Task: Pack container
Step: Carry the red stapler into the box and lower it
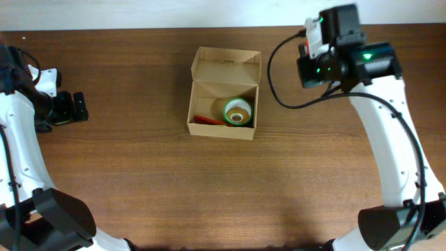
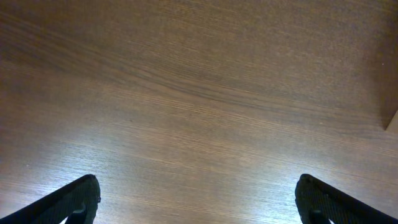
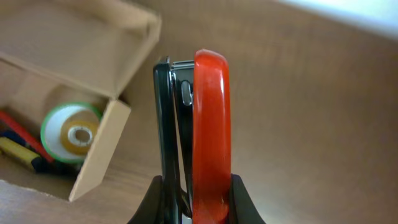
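Observation:
The container [image 1: 226,66] is a brown cardboard box at the table's middle back, with its flap lid open toward the far side. Inside lie a green-rimmed tape roll [image 1: 237,111] and a red pen-like item [image 1: 206,120]. My right gripper [image 3: 196,186] is shut on a red and black stapler [image 3: 210,112], held on edge in the air to the right of the box [image 3: 99,149]. In the overhead view this gripper [image 1: 305,52] sits right of the lid. My left gripper [image 2: 199,202] is open and empty over bare wood at the far left [image 1: 77,107].
The right wrist view shows the tape roll [image 3: 69,132], a red pen [image 3: 22,134] and a yellow item [image 3: 18,154] in the box. A black cable [image 1: 279,97] loops from the right arm near the box's right side.

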Tool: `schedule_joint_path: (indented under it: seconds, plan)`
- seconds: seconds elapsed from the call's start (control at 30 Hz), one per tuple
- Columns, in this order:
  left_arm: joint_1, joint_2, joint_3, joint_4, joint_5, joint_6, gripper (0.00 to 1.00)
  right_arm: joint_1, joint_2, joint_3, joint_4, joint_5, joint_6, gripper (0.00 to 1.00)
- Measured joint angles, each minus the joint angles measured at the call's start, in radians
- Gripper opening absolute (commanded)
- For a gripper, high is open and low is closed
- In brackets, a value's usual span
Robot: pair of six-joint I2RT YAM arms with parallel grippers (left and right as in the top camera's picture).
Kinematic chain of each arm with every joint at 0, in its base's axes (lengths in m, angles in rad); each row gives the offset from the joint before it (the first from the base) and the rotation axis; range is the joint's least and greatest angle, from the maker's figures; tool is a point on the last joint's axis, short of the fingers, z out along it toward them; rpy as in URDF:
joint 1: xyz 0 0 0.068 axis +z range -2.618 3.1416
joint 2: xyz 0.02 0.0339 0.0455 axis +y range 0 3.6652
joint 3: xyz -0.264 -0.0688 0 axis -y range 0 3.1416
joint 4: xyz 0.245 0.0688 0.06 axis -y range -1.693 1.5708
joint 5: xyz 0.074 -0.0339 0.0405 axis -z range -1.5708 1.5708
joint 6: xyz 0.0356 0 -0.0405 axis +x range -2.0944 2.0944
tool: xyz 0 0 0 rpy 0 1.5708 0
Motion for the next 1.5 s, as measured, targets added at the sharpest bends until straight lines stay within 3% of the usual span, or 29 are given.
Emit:
schedule_joint_path:
  seconds: [0.33,0.83,1.13,1.5]
  plan:
    - [0.000,0.000,0.000,0.000,0.000,0.000,1.00,0.026,0.066,0.205,-0.063,-0.045,-0.229,0.04]
    - [0.000,0.000,0.000,0.000,0.000,0.000,1.00,0.337,0.335,0.205,-0.070,-0.019,-0.540,0.03]
    - [0.000,0.000,0.000,0.000,0.000,0.000,1.00,0.393,0.426,0.205,-0.119,-0.019,-0.640,0.03]
    - [0.000,0.000,0.000,0.000,0.000,0.000,1.00,0.393,0.549,0.205,-0.151,-0.067,-0.655,0.04]
